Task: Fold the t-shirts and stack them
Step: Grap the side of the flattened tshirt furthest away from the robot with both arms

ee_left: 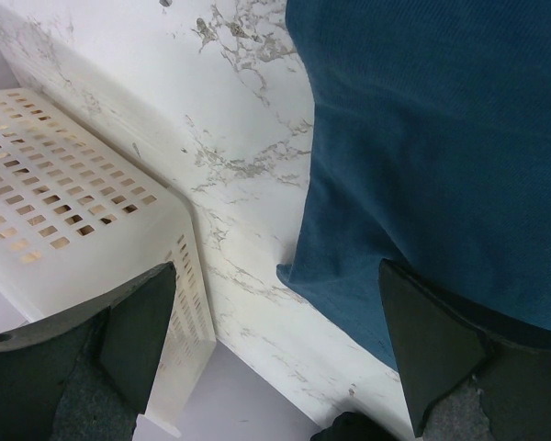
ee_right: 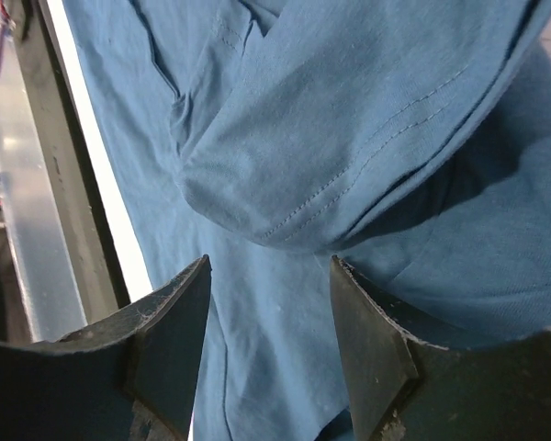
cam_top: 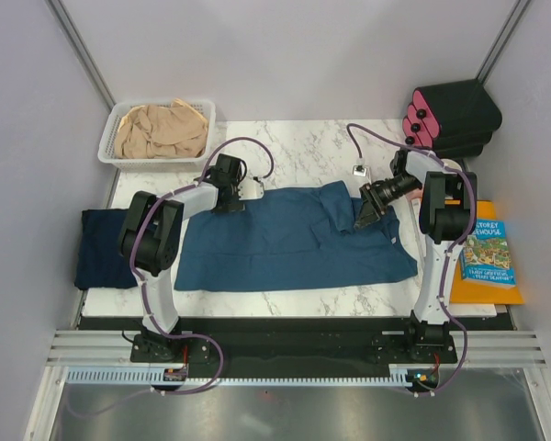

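Left gripper (ee_left: 275,266) and right gripper (ee_right: 271,262) gape over teal t-shirt (cam_top: 285,246) on marble table (cam_top: 294,147) between grey walls (cam_top: 257,55).

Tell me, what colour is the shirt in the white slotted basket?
The crumpled fabric shirt is beige-tan; top external view shows it best.

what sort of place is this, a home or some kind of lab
Most likely a robot lab test cell, not a home: a left arm and right arm bolted to a metal rail, plain grey partition walls around the marble-look table, a teal t-shirt spread on it.

T-shirt (cam_top: 285,243) lies on the table (cam_top: 303,152), basket (cam_top: 106,147) behind-left, book (cam_top: 488,254) right.
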`<state>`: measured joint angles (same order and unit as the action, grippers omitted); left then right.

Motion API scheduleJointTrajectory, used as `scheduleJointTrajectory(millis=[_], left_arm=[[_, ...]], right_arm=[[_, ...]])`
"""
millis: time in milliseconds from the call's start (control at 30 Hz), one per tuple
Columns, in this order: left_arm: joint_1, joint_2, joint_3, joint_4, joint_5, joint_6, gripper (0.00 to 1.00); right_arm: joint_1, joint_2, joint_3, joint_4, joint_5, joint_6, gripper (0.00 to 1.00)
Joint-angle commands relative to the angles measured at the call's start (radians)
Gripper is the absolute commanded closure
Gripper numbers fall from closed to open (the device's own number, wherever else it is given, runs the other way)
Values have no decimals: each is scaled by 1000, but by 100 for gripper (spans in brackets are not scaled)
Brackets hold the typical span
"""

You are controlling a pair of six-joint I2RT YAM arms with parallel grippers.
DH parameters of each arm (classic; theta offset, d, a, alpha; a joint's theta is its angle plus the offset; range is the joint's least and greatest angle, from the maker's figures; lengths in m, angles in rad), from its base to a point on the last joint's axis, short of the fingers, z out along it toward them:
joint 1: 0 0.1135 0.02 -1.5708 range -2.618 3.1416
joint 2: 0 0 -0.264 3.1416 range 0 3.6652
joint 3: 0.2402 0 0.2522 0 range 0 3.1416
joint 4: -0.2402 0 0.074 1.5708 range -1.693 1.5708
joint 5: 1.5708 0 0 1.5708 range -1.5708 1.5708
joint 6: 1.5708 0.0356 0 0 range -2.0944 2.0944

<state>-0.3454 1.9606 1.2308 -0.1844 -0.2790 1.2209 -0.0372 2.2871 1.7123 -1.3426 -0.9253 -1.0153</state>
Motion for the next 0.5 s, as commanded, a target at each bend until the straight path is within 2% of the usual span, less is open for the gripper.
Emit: scheduleJointTrajectory(millis=[0,400,467], left_arm=[[-12,-12,-27,-70,55,2,1],[-12,-14,-25,-75,60,6,1],[-12,-15,-25,-75,60,6,1]], right_arm=[[-1,17,35,16,-78,30,39],[17,37,15,69,-79,67,41],[23,37,9,83,-81,78,44]])
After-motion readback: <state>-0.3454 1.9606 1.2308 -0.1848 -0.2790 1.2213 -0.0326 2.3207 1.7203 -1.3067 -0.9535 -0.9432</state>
